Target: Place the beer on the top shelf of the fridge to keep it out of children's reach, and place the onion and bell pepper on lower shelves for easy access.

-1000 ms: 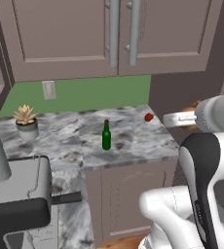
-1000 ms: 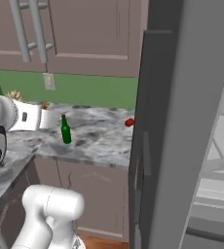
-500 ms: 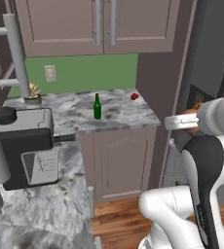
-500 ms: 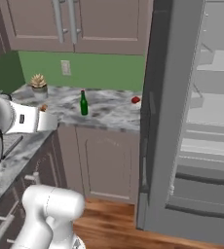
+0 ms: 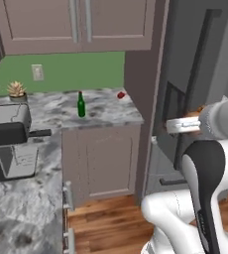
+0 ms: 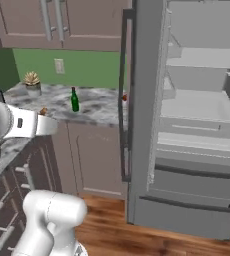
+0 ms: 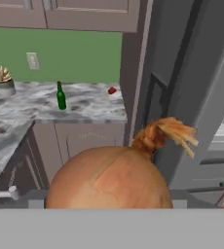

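The orange-tan onion sits right at my gripper in the hand view, its dry tuft pointing up and the fingertips showing on either side. My gripper is shut on it, in front of the fridge door's edge; a sliver of the onion peeks over the hand. The green beer bottle stands upright on the marble counter, far left of the gripper. Near the counter's fridge-side end lies the red bell pepper. The fridge stands open. Its top shelf and lower shelves are bare.
A black coffee machine occupies the near counter at the left. A small potted plant stands at the back wall. The open fridge door rises just beyond the hand. Wooden floor lies in front of the fridge.
The whole picture has swung rightward, so the base has moved: the counter has slid left and the open fridge has come into view. The onion stays in my gripper.
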